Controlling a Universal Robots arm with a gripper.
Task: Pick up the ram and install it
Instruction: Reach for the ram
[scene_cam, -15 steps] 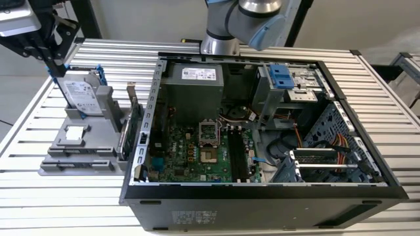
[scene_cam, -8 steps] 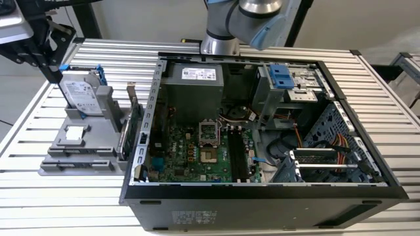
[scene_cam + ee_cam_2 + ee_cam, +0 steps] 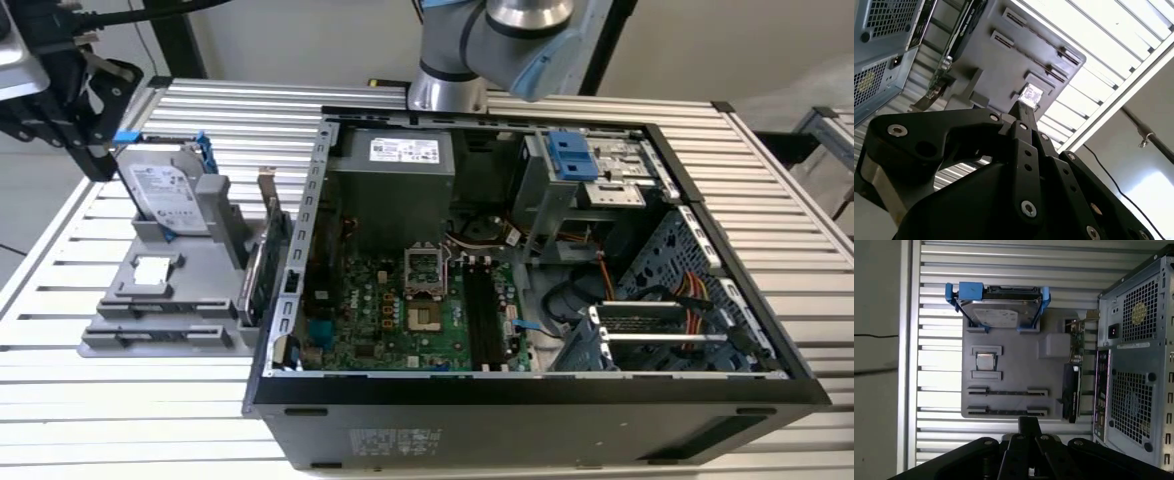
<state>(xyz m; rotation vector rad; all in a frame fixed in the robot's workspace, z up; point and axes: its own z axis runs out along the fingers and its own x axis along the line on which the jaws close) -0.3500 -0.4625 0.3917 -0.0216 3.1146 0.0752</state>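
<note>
First wrist view: gripper [image 3: 1029,424] closed on nothing visible, poised above the grey parts tray [image 3: 1049,377] just beside the computer case [image 3: 1134,355].

— Exterior view?
— High, looking down into the open case [image 3: 534,390].
— Both wrist views?
— Close behind the claw [image 3: 1029,422], facing the grey tray [image 3: 1019,362] the exterior view also sees.
</note>
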